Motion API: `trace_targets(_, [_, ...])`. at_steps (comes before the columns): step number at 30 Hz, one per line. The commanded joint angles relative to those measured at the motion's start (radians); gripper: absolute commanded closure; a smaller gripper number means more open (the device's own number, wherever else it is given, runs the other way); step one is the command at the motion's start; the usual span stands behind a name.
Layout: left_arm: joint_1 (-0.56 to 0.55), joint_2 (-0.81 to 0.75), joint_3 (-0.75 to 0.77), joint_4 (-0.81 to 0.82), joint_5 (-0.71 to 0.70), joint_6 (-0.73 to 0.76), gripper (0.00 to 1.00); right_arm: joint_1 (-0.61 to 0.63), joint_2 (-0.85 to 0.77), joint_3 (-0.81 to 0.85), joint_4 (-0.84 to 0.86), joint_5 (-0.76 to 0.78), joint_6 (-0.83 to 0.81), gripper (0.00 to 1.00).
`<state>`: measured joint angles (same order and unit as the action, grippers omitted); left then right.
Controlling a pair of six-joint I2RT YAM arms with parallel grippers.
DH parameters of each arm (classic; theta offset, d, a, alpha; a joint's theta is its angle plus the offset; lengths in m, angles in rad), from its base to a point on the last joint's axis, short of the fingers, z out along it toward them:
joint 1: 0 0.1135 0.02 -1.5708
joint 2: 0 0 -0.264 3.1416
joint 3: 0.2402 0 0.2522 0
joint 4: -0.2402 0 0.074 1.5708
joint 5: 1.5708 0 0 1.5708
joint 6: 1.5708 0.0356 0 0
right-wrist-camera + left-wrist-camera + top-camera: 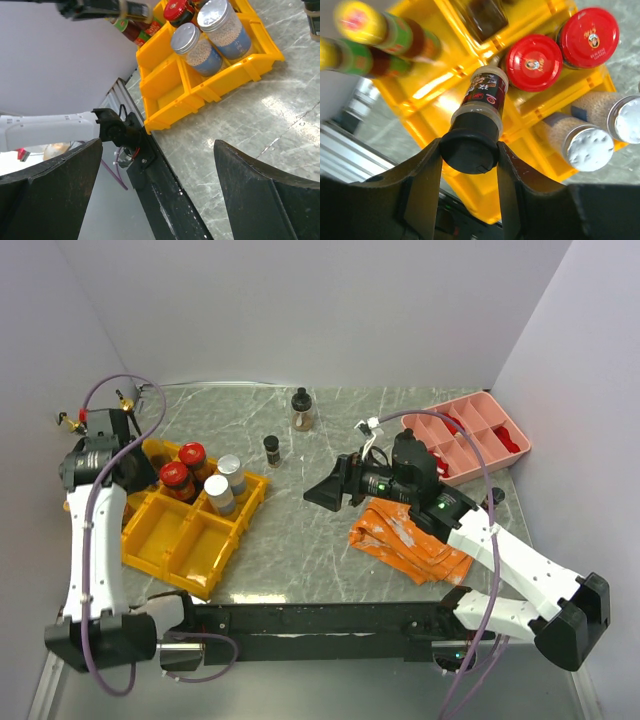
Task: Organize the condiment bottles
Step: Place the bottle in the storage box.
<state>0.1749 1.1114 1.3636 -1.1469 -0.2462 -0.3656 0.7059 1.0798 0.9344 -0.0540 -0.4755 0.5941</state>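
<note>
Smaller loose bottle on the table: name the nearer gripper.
Right. Right gripper: nearer the loose bottle, though well above it. Left gripper: far off over the yellow bins, gripping a black-capped bottle.

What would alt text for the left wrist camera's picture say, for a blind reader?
The left gripper clamps the black cap of a small bottle with a red-and-black label, held over yellow bins. In the bins stand two red-lidded jars and two shaker jars of pale grains; two yellow-capped bottles blur at top left.
</note>
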Motion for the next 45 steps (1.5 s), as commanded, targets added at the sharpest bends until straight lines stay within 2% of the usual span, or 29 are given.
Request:
trace_targets(1, [0.000, 0.005, -0.020, 0.016, 0.091, -0.095, 0.99, -0.008, -0.050, 0.001, 0.011, 0.020, -0.019, 0.00])
trace_targets(3, [0.000, -0.025, -0.059, 0.045, 0.133, -0.107, 0.99, -0.006, -0.060, -0.002, 0.011, 0.024, -0.019, 0.00])
trace_targets(6, [-0.003, -0.080, -0.105, 0.084, 0.093, -0.179, 0.99, -0.006, -0.080, -0.008, -0.001, 0.041, -0.030, 0.00])
trace_targets(11, [-0.028, -0.117, -0.133, 0.043, -0.114, -0.360, 0.99, -0.006, -0.107, -0.014, -0.015, 0.055, -0.039, 0.00])
trace_targets(15, [-0.048, -0.122, -0.124, -0.005, -0.139, -0.492, 0.99, -0.006, -0.123, -0.016, -0.018, 0.064, -0.040, 0.00])
trace_targets(19, [-0.048, -0.079, -0.113, -0.057, -0.082, -0.610, 0.99, -0.008, -0.123, -0.013, -0.030, 0.069, -0.046, 0.00])
trace_targets(22, [-0.046, 0.014, -0.074, -0.169, -0.119, -0.654, 0.99, -0.008, -0.127, 0.001, -0.043, 0.081, -0.054, 0.00])
trace_targets(23, [-0.046, 0.049, -0.034, -0.200, -0.126, -0.650, 0.99, -0.008, -0.132, 0.001, -0.044, 0.086, -0.056, 0.00])
trace_targets(24, [-0.045, 0.126, -0.014, -0.226, -0.120, -0.568, 0.99, -0.008, -0.136, 0.001, -0.043, 0.092, -0.056, 0.00])
trace_targets(26, [-0.045, 0.174, -0.030, -0.225, -0.076, -0.515, 0.99, -0.008, -0.139, 0.006, -0.046, 0.098, -0.056, 0.00])
trace_targets(30, [-0.045, 0.205, -0.061, -0.215, -0.158, -0.590, 0.99, -0.008, -0.147, 0.009, -0.059, 0.120, -0.065, 0.00])
trace_targets(39, [-0.032, 0.249, -0.092, -0.068, -0.120, -0.512, 0.99, -0.009, -0.167, 0.003, -0.049, 0.166, -0.070, 0.00])
trace_targets(45, [-0.022, 0.310, -0.101, -0.047, -0.110, -0.490, 0.99, -0.008, -0.185, -0.009, -0.015, 0.175, -0.060, 0.00])
